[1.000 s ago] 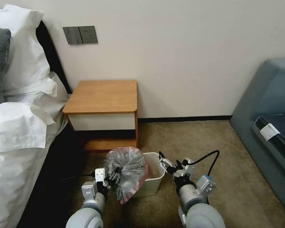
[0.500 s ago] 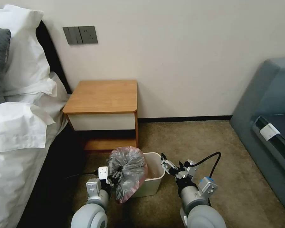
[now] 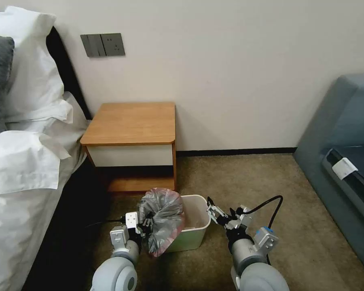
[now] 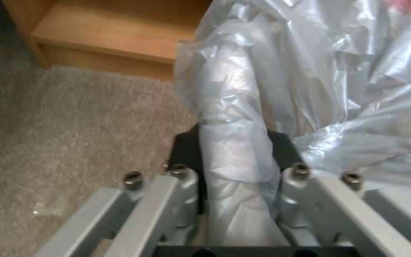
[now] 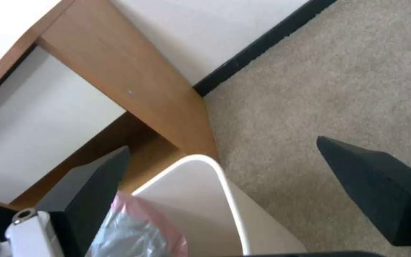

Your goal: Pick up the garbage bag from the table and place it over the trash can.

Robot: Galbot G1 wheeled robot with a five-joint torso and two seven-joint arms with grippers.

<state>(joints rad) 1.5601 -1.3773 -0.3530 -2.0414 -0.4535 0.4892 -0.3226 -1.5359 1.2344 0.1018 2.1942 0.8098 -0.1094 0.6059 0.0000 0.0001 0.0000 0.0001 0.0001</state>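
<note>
**Grey plastic bag sinks toward the bin mouth**

Crinkly grey plastic with a pinkish-red edge, the garbage bag (image 3: 161, 220) hangs bunched at the left side of the trash can (image 3: 196, 226), its bulk overlapping the bin's left rim and its lower fold drooping down the outside wall. Compared with 1 second ago, the bundle sits a little lower, its right edge further left, covering slightly less of the bin's opening. The left gripper (image 3: 146, 223) is clamped on a gathered neck of the bag; in the left wrist view the plastic runs straight between the 2 dark pads (image 4: 185, 151), which pinch it tight. This arm has edged right and slightly forward since the earlier picture.

At the can's right rim, the right gripper (image 3: 219, 213) holds nothing, its fingers (image 5: 374, 185) spread wide apart over carpet (image 3: 246, 182) and the bin's corner. It has moved a touch lower and right over the last second.

Behind the bin stands the table (image 3: 131, 123), its wooden top bare, flanked by the bed (image 3: 24, 161) on the left. A grey sofa (image 3: 343, 133) sits well apart on the right.
</note>
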